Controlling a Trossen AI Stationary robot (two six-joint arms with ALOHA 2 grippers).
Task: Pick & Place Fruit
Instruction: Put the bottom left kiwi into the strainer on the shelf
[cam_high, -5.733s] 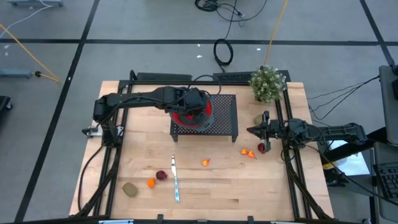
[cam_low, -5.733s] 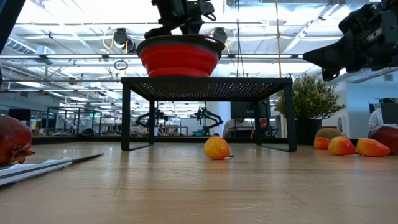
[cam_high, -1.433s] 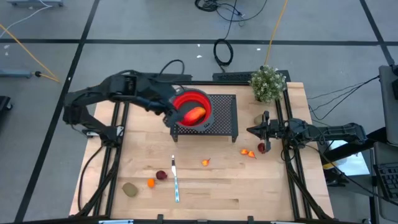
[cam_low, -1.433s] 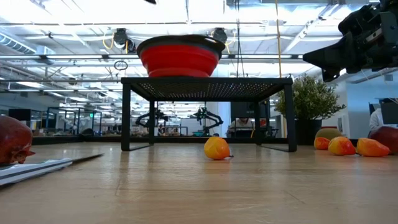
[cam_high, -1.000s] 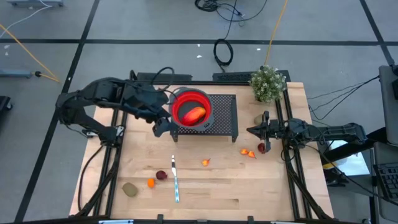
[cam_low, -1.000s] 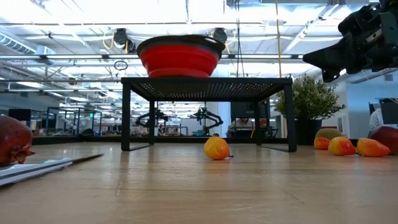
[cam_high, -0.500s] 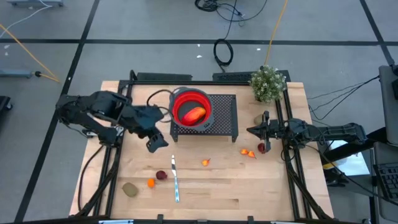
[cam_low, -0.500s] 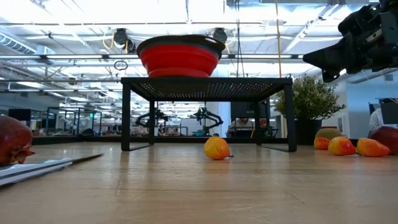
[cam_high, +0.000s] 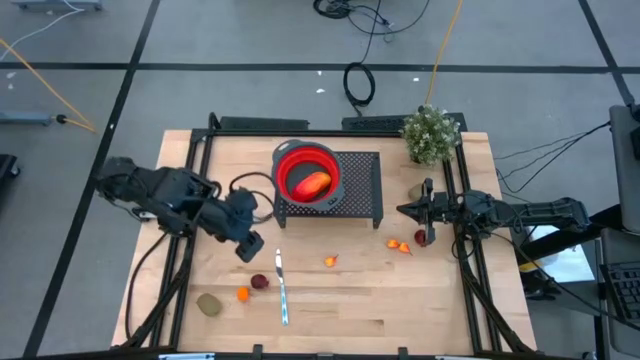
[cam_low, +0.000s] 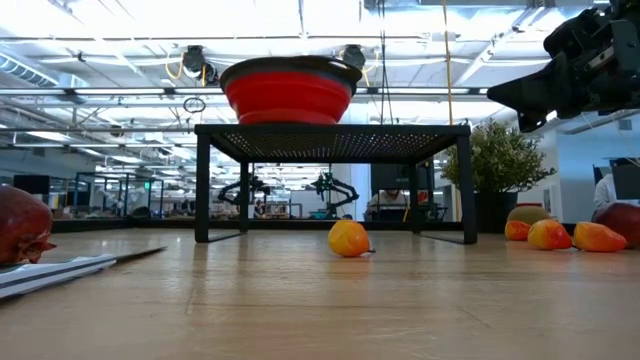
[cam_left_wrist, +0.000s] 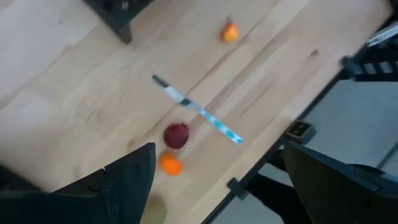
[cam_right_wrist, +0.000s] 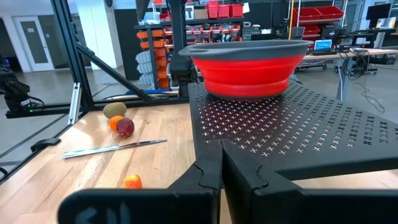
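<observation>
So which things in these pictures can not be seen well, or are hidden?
- Low view: the left gripper does not show at all; the bowl wall hides the fruit inside.
- Low view: a dark red fruit is cut by the picture's edge.
- Left wrist view: the kiwi-like fruit is half hidden behind a finger, and blurred.
- High view: the small orange pieces near the right gripper are too small to count.

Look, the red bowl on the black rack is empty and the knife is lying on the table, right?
Not quite. The red bowl is not empty: the high view shows an orange-red fruit lying inside it. The rest holds: the bowl sits on the black rack, and the knife lies flat on the table.
</observation>
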